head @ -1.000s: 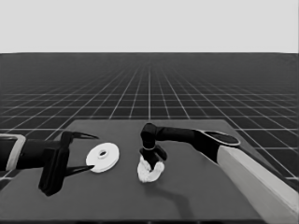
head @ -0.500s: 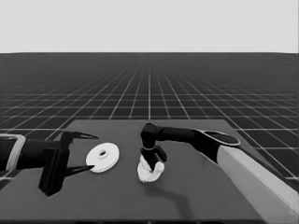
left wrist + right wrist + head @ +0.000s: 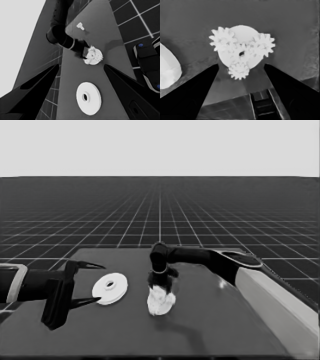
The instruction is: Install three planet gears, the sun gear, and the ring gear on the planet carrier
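The right gripper (image 3: 240, 68) hangs wide open over the smaller round part (image 3: 241, 37), whose gears (image 3: 222, 38) sit meshed. The larger round part (image 3: 110, 288) waits near the table's (image 3: 210, 330) left end, by the parked left gripper (image 3: 89, 284), also open.

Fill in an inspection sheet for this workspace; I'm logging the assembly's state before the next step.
Surface: dark table.
Job's things: smaller round part carries the gears, three around its rim and one at the centre; larger round part lies apart.
Clutter: thin white piece.
Grippers: right gripper open above the gears; left gripper open, parked at the table's left end.
Cables: nothing seen.
Surroundings: gridded floor.
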You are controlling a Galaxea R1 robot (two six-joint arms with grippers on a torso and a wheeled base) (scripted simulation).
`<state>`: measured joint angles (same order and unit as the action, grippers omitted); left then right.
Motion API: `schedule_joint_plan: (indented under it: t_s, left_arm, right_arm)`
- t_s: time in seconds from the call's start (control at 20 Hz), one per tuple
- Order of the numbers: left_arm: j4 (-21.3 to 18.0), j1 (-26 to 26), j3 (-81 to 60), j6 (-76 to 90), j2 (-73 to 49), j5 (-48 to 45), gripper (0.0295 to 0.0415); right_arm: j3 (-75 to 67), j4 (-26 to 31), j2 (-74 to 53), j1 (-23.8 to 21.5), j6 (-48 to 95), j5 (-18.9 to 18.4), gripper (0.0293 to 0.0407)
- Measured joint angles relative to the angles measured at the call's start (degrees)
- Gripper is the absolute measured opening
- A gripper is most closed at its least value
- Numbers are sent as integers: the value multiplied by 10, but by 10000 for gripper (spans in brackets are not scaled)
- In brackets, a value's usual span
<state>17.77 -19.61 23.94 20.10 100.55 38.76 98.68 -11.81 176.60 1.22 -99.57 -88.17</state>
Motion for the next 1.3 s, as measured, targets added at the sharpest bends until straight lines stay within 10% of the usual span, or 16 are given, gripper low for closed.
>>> schedule_joint_plan:
  t_s: [0.4,0.45,0.55,0.9,0.95,1.0,1.1,1.3]
  left_arm:
    - [0,0,0,0,0,0,385]
    - [0,0,0,0,0,0,385]
    - [0,0,0,0,0,0,385]
    - [0,0,0,0,0,0,385]
    - [258,113,103,-278,94,210,396]
    - [189,132,239,-527,214,400,410]
    - [-21,138,508,-654,340,449,393]
    - [-128,147,727,-642,422,465,385]
  right_arm:
    - [-9,26,-3,-29,205,-1,385]
    - [-271,-99,-161,43,445,84,405]
    - [-592,-218,-558,147,687,163,389]
    - [-761,-280,-754,190,812,205,385]
    - [-763,-281,-756,191,813,205,385]
    - [-764,-281,-757,191,814,205,385]
    - [-765,-281,-758,191,814,205,385]
    - [-765,-282,-758,191,815,206,385]
